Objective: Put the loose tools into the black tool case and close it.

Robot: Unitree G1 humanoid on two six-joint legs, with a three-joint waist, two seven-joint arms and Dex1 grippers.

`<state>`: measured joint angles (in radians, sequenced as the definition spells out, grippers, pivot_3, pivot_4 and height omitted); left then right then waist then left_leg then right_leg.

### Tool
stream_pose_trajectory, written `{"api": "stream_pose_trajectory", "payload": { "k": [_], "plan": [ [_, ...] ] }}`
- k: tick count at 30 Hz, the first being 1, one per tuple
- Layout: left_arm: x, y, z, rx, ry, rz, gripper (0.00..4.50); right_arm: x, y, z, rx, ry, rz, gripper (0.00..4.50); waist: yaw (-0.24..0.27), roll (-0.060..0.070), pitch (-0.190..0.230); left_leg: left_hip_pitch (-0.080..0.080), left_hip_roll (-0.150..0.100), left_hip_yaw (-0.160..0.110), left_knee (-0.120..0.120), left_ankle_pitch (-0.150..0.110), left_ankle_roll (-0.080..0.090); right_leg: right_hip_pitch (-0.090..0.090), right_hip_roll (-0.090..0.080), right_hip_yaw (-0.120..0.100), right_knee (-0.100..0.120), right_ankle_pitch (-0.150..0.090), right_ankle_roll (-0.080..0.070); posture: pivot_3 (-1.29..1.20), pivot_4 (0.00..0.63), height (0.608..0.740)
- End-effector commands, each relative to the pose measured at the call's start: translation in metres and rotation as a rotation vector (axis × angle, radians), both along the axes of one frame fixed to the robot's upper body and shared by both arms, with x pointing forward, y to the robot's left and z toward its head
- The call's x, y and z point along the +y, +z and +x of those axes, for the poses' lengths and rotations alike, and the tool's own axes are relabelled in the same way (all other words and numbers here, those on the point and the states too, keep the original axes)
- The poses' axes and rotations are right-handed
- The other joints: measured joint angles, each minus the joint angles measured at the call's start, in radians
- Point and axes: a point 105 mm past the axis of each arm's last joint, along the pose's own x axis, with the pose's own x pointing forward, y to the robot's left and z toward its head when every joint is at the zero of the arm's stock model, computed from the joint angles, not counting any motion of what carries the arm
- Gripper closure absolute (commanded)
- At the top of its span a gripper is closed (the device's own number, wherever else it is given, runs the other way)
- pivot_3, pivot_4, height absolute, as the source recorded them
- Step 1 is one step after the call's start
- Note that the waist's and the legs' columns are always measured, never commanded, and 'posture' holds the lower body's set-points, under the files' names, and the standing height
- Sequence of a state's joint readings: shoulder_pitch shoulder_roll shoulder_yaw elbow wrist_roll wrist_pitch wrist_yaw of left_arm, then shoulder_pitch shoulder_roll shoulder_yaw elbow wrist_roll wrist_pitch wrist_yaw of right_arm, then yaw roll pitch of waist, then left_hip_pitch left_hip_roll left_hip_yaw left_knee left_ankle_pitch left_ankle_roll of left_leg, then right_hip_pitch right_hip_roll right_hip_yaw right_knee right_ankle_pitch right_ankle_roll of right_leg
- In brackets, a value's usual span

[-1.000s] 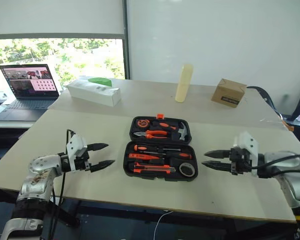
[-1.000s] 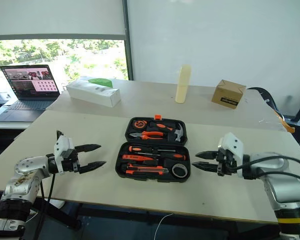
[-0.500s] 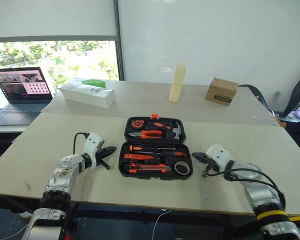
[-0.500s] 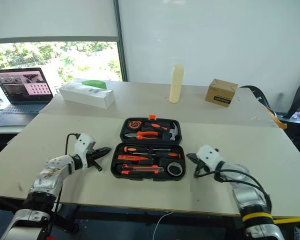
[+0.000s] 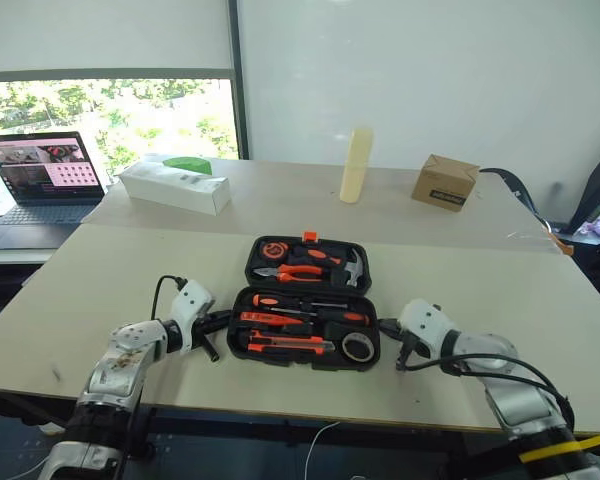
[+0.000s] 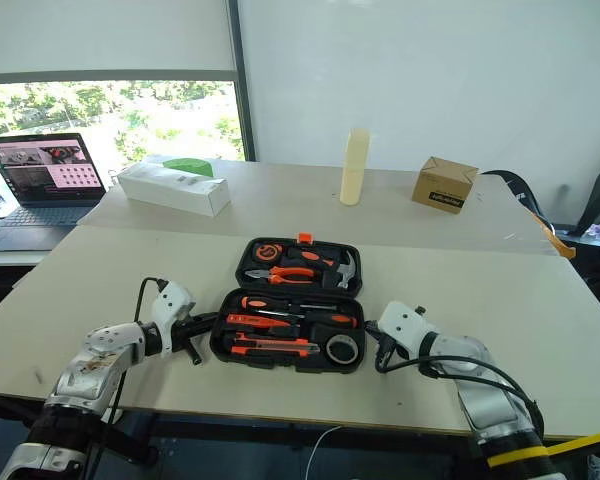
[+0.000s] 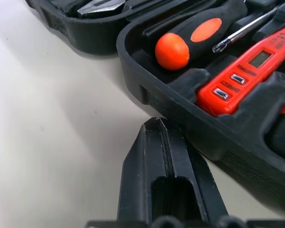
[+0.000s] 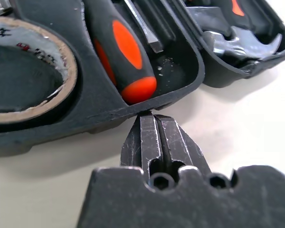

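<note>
From the head views, the case (image 5: 307, 316) lies open in the middle of the worktop (image 5: 100, 270), its lid half toward the far side holding pliers (image 5: 293, 272) and a hammer (image 5: 352, 265), its near half holding the loose tools in their recesses: two screwdrivers (image 5: 280, 301), a slim orange tool (image 5: 270, 318), the knife (image 5: 285, 345) along the near edge and the tape roll (image 5: 357, 347) in the near right corner. Nothing of the set lies loose on the worktop, so filling looks done and closing is what remains. The left gripper (image 5: 220, 319) sits low at the case's left edge and the right gripper (image 5: 387, 325) low at its right edge, one on each side, likely so both can get under or against the shell and fold it shut. Beyond stand a white box (image 5: 175, 185), a pale cylinder (image 5: 356, 165), a cardboard box (image 5: 446, 182) and a laptop (image 5: 40, 175), all well apart from the case. In the left wrist view the fingers are pressed together on nothing, their tip just beside the case wall below a screwdriver's orange butt (image 7: 172, 51) and the slim orange tool. In the right wrist view the fingers are likewise closed and empty, the tip touching or nearly touching the rim under the other screwdriver handle (image 8: 126, 57), with the tape roll alongside.
</note>
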<state>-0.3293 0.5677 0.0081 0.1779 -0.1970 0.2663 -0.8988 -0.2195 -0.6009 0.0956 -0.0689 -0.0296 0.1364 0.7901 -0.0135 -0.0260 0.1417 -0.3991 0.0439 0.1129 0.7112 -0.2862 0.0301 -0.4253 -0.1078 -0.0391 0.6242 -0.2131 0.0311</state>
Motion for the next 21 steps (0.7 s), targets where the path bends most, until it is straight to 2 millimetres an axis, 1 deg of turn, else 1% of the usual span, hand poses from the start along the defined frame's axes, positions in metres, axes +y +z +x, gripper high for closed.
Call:
{"api": "stream_pose_trajectory", "payload": {
  "k": [1, 4, 6, 8, 9, 10, 11, 12, 14, 15, 16, 17, 18, 19, 20, 21],
  "plan": [
    [-0.017, 0.004, -0.015, -0.004, -0.076, -0.027, 4.48, 0.022, 0.010, -0.018, -0.016, 0.089, 0.025, 4.50, 0.000, 0.000, 0.000, 0.000, 0.000, 0.000, 0.000, 0.000, 0.000, 0.000, 0.000, 0.000, 0.000, 0.000, 0.000, 0.00, 0.150, 0.740],
    [-0.012, 0.003, -0.021, 0.001, -0.050, -0.022, 4.48, 0.011, 0.005, -0.023, -0.004, 0.054, 0.006, 4.50, 0.001, 0.000, 0.000, 0.001, 0.000, 0.000, 0.000, -0.001, 0.001, 0.000, 0.000, 0.000, 0.000, 0.000, 0.000, 0.00, 0.150, 0.740],
    [-0.006, 0.004, -0.025, 0.002, -0.033, -0.027, 4.48, -0.002, 0.004, -0.024, -0.001, 0.021, -0.012, 4.50, 0.002, 0.000, 0.000, 0.001, 0.000, 0.000, 0.000, -0.003, 0.005, 0.000, 0.000, 0.000, 0.000, 0.000, 0.000, 0.00, 0.150, 0.740],
    [0.003, 0.004, -0.026, 0.028, -0.003, -0.038, 4.48, -0.011, 0.010, -0.025, 0.002, 0.011, 0.004, 4.50, 0.002, 0.000, 0.000, 0.001, 0.000, 0.000, 0.001, -0.003, 0.006, 0.001, 0.000, 0.000, -0.001, 0.000, 0.000, 0.00, 0.150, 0.740],
    [0.012, 0.009, -0.023, 0.036, 0.039, -0.051, 4.48, -0.013, 0.018, -0.026, 0.035, -0.001, 0.065, 4.50, 0.003, 0.000, 0.000, 0.001, 0.000, 0.000, 0.001, -0.003, 0.006, 0.001, 0.000, 0.000, -0.001, 0.000, 0.000, 0.00, 0.150, 0.740],
    [0.019, 0.012, -0.020, 0.040, 0.066, -0.060, 4.50, -0.014, 0.023, -0.026, 0.061, -0.005, 0.110, 3.92, 0.003, 0.000, 0.000, 0.001, 0.000, -0.001, 0.001, -0.003, 0.006, 0.001, 0.000, 0.000, -0.002, 0.000, 0.000, 0.00, 0.150, 0.740],
    [0.023, 0.017, -0.019, 0.053, 0.069, -0.076, 4.24, -0.015, 0.027, -0.028, 0.102, 0.001, 0.139, 3.77, 0.003, 0.000, 0.000, 0.001, 0.000, -0.001, 0.001, -0.004, 0.006, 0.000, -0.001, 0.000, -0.003, 0.000, 0.000, 0.00, 0.150, 0.740],
    [0.028, 0.024, -0.017, 0.065, 0.071, -0.084, 3.98, -0.016, 0.033, -0.030, 0.131, 0.026, 0.147, 3.30, 0.003, 0.000, 0.000, 0.001, 0.000, -0.001, 0.001, -0.004, 0.006, 0.000, 0.000, 0.000, -0.002, 0.000, 0.000, 0.00, 0.150, 0.740],
    [0.031, 0.031, -0.018, 0.168, 0.047, -0.091, 3.44, -0.016, 0.045, -0.029, 0.202, 0.031, 0.180, 2.75, 0.003, -0.001, 0.001, 0.002, 0.000, -0.002, 0.001, -0.004, 0.006, 0.001, 0.000, 0.000, -0.001, 0.000, -0.001, 0.00, 0.150, 0.740],
    [0.032, 0.041, -0.013, 0.210, 0.044, -0.122, 3.02, -0.016, 0.055, -0.025, 0.251, 0.023, 0.225, 2.37, 0.002, -0.001, 0.001, 0.002, 0.000, -0.002, 0.001, -0.004, 0.006, 0.000, 0.000, 0.000, 0.000, 0.000, -0.002, 0.00, 0.150, 0.740],
    [0.031, 0.048, -0.009, 0.250, 0.044, -0.133, 2.72, -0.017, 0.062, -0.019, 0.295, -0.005, 0.239, 2.05, 0.002, -0.001, 0.001, 0.002, 0.000, -0.002, 0.001, -0.003, 0.006, 0.000, 0.000, 0.000, 0.000, 0.000, -0.002, 0.00, 0.150, 0.740],
    [0.028, 0.056, -0.002, 0.282, 0.049, -0.145, 2.39, -0.019, 0.065, -0.011, 0.362, -0.065, 0.226, 1.77, 0.001, -0.001, 0.003, 0.004, 0.000, -0.002, 0.002, -0.003, 0.006, 0.001, 0.000, 0.000, 0.001, 0.000, -0.002, 0.00, 0.150, 0.740],
    [0.026, 0.062, 0.004, 0.312, 0.060, -0.160, 2.03, -0.021, 0.067, -0.004, 0.423, -0.125, 0.223, 1.38, 0.002, -0.001, 0.004, 0.004, 0.000, -0.002, 0.002, -0.003, 0.006, 0.001, 0.000, 0.000, 0.002, 0.000, -0.003, 0.00, 0.150, 0.740],
    [0.025, 0.064, 0.012, 0.345, 0.095, -0.174, 1.78, -0.022, 0.071, 0.007, 0.454, -0.189, 0.244, 1.13, 0.002, -0.001, 0.004, 0.004, 0.000, -0.003, 0.002, -0.001, 0.007, 0.001, 0.000, 0.000, 0.001, 0.001, -0.003, 0.00, 0.150, 0.740],
    [0.023, 0.066, 0.020, 0.381, 0.135, -0.180, 1.78, -0.022, 0.078, 0.020, 0.469, -0.239, 0.284, 1.13, 0.002, -0.001, 0.004, 0.005, 0.000, -0.003, 0.002, -0.001, 0.007, 0.002, 0.000, 0.000, 0.002, 0.001, -0.003, 0.00, 0.150, 0.740],
    [0.023, 0.067, 0.026, 0.407, 0.162, -0.181, 1.78, -0.021, 0.083, 0.028, 0.478, -0.267, 0.313, 1.13, 0.002, -0.002, 0.003, 0.005, -0.001, -0.003, 0.002, -0.001, 0.007, 0.002, 0.000, 0.001, 0.002, 0.001, -0.003, 0.00, 0.150, 0.740]
  ]
}}
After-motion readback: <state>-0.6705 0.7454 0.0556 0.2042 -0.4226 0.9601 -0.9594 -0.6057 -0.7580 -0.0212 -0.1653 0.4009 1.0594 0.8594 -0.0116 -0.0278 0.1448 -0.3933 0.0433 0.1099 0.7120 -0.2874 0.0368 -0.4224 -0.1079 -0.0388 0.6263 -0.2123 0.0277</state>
